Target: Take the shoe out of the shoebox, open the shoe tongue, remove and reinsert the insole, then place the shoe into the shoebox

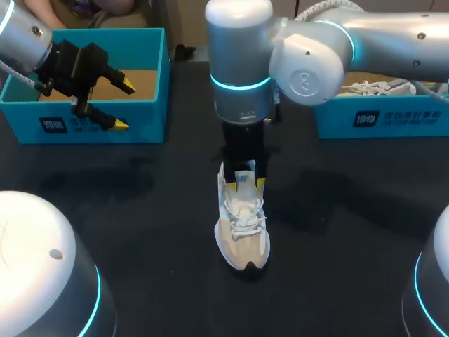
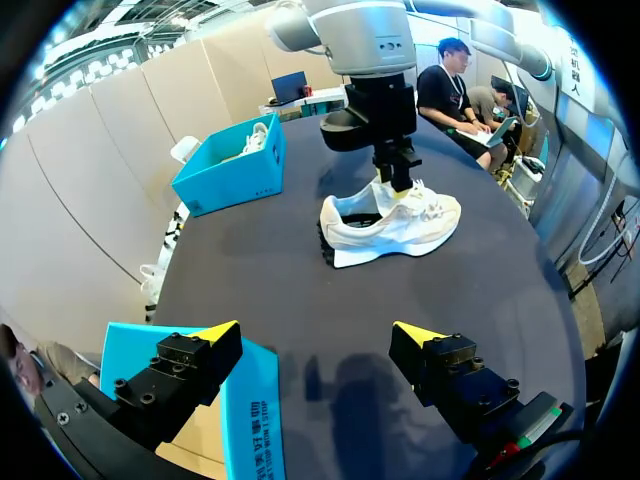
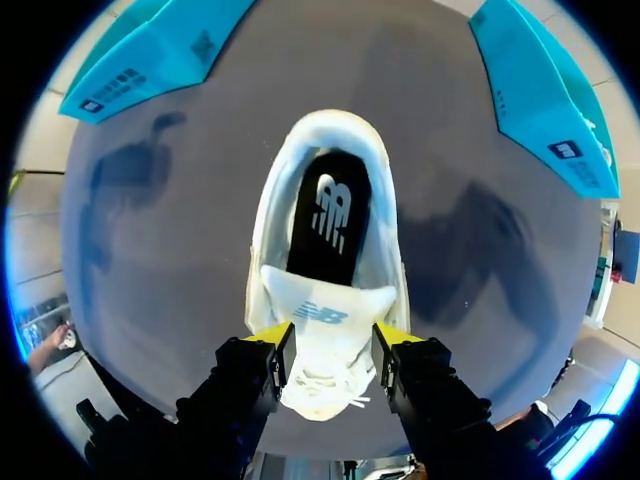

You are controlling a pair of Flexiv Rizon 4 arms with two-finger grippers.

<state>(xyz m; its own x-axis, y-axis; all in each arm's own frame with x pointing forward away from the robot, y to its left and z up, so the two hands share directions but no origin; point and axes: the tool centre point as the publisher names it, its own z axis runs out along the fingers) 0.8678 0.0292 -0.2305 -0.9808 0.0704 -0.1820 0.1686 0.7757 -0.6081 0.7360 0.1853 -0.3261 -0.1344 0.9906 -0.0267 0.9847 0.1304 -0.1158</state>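
Head view has the shoe (image 1: pixel 242 235) upright at the middle of the table (image 1: pixel 140 210), toe toward the robot, well apart from the left shoebox (image 1: pixel 147 123). The right gripper (image 3: pixel 333 345) stands over it, fingers narrow and seemingly pinching the tongue (image 3: pixel 325 310) from both sides, though contact is hard to confirm. The left gripper (image 2: pixel 315 335) hangs spread wide above that shoebox. The shoe looks light and soft and will likely bend. The tongue's top edge suits pulling, and the stiffer heel (image 3: pixel 325 125) suits lifting.
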